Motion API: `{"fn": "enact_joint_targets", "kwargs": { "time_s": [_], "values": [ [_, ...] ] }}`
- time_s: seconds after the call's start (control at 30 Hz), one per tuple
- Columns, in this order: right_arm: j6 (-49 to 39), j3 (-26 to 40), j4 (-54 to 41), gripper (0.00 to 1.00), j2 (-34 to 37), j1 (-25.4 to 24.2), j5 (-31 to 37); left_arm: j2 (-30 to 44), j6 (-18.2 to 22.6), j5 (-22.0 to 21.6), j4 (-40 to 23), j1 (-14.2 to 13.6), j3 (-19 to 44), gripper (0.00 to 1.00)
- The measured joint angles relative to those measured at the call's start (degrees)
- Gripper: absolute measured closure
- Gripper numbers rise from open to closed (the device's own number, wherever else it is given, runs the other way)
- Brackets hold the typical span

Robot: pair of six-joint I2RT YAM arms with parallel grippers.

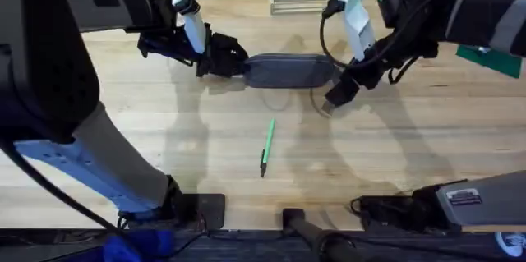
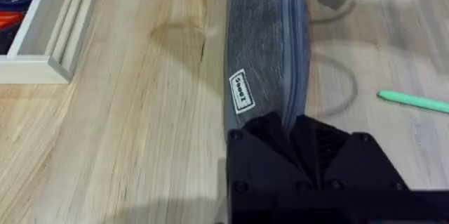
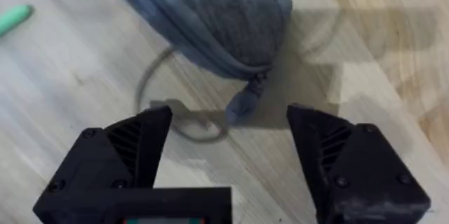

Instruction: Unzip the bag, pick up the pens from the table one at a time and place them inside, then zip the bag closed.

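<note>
Overhead view, bag (image 1: 288, 71) held up crosswise, left end effector (image 1: 234, 63) clamped on its end, right end effector (image 1: 329, 104) spread apart

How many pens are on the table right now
1: a green pen lies on the table, in front of the bag. Others may be hidden under the arms.

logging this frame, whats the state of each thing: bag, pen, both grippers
bag: zipped shut, held up above the table, pull tab loose at its right end
pen: on the table, not yet in the bag
left gripper: shut on the bag's left end
right gripper: open, just short of the pull tab, holding nothing
</note>
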Motion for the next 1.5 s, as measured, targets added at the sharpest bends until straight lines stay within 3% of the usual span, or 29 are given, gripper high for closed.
{"fn": "enact_joint_targets", "kwargs": {
  "time_s": [0.53,0.83,1.5],
  "values": [
    [10.67,-1.30,5.43,0.004,0.00,4.43,5.51,0.00,0.00,0.00,0.02,0.00,0.00,0.958],
    [11.27,-1.30,5.70,0.004,0.00,6.69,9.56,0.00,0.00,0.00,0.02,0.00,0.00,0.958],
    [10.79,-1.30,5.68,0.004,0.00,6.69,10.01,0.00,0.00,0.00,0.00,0.00,0.00,0.959]
  ]
}}
